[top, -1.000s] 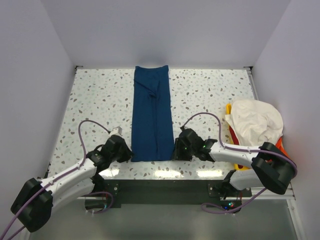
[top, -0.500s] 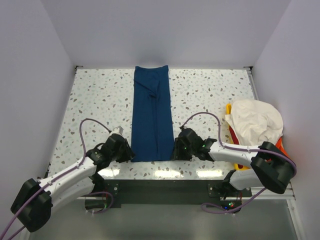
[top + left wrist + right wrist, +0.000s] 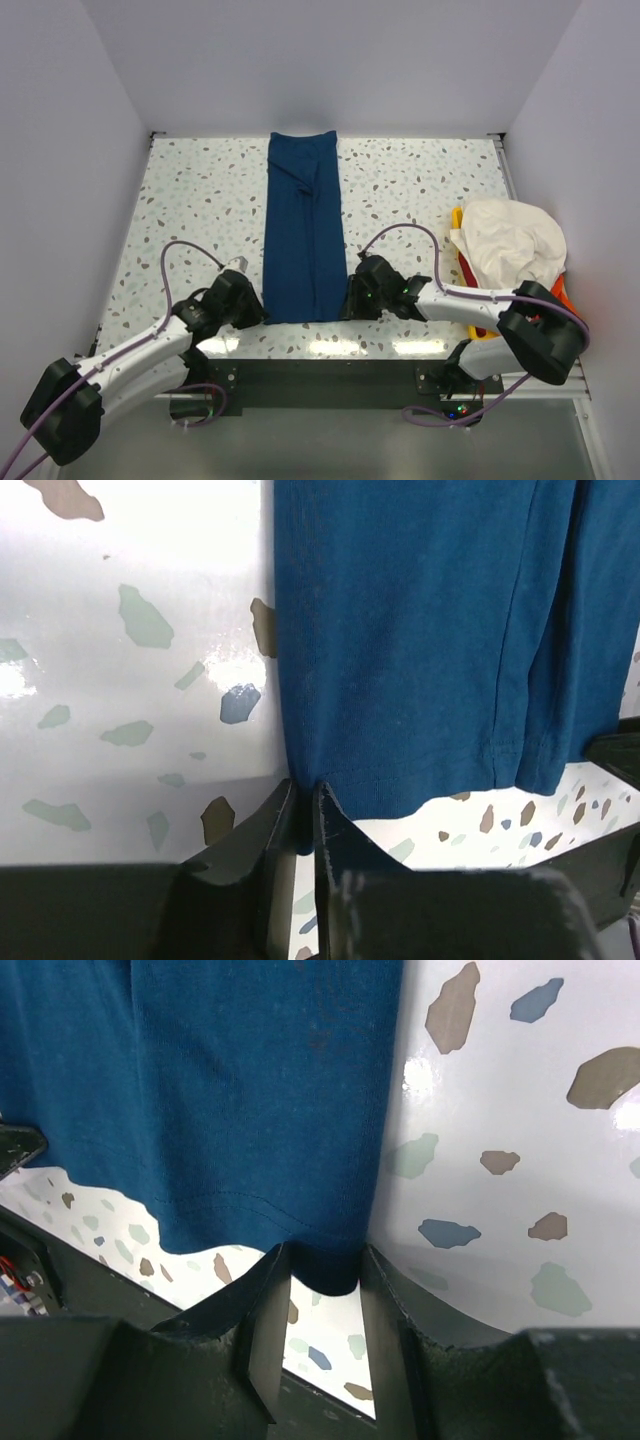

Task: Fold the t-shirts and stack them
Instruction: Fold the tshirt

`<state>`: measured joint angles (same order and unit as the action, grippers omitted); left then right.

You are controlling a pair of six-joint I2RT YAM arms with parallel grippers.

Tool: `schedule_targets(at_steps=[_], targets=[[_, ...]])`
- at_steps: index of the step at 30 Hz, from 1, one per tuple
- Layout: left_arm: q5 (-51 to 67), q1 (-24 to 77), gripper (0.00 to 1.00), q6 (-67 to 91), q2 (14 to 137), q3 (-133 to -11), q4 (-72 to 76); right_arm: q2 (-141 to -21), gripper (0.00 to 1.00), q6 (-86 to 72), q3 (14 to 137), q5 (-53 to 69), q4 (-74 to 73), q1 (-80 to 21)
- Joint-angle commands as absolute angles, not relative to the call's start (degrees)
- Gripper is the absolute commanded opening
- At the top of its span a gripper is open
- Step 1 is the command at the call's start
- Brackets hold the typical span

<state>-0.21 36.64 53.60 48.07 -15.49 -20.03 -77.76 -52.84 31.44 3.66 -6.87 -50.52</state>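
A navy blue t-shirt (image 3: 303, 230), folded into a long narrow strip, lies lengthwise down the middle of the table. My left gripper (image 3: 262, 312) is at its near left corner. In the left wrist view the jaws (image 3: 306, 800) are pinched tight on the hem corner of the shirt (image 3: 420, 630). My right gripper (image 3: 350, 305) is at the near right corner. In the right wrist view the jaws (image 3: 325, 1270) are still partly open around the corner of the shirt (image 3: 250, 1080), which lies in the gap between them. A cream-white t-shirt (image 3: 510, 245) is heaped at the right, over an orange-red one (image 3: 561, 291).
A yellow bin (image 3: 458, 222) stands at the right edge under the heaped shirts. The speckled table (image 3: 200, 200) ends at grey walls at the back and both sides. A black base rail (image 3: 320, 375) runs along the near edge.
Both grippers are still at the shirt's near corners. The shirt itself has not visibly moved.
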Motion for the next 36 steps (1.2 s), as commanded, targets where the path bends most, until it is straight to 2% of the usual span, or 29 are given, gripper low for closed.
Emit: schedule_targets(at_steps=[1,5,13,16,17,21,26,36], targets=[[1.76,37.35,0.15,54.23,47.73,-13.71,-19.34,-79.1,0.37,-52.47,31.46,2.72,-8.17,-50.8],[3.43,37.35,0.06,53.97,47.9,-14.06,-17.5,-79.1,0.33,-52.56,31.55,3.51,-7.74,-50.8],[3.78,37.35,0.0,52.47,51.24,-17.14,-15.12,-80.6,0.31,-51.5,34.54,4.04,-8.61,-50.8],[3.52,37.35,0.0,52.12,51.59,-18.45,-14.77,-80.33,0.18,-51.07,35.07,3.6,-9.31,-50.8],[3.43,37.35,0.0,51.95,51.94,-19.41,-14.68,-79.9,0.09,-50.98,35.59,3.34,-10.01,-50.71],[2.64,37.35,0.0,50.98,54.65,-23.54,-13.71,-79.19,0.03,-49.49,38.66,1.94,-13.0,-50.71],[0.09,37.18,0.0,48.96,60.89,-32.68,-12.57,-80.5,0.0,-44.58,47.27,0.18,-16.87,-47.74],[-1.14,26.91,0.0,49.57,74.78,-42.97,-2.29,-96.58,0.0,-37.27,70.29,0.71,-20.21,-37.88]])
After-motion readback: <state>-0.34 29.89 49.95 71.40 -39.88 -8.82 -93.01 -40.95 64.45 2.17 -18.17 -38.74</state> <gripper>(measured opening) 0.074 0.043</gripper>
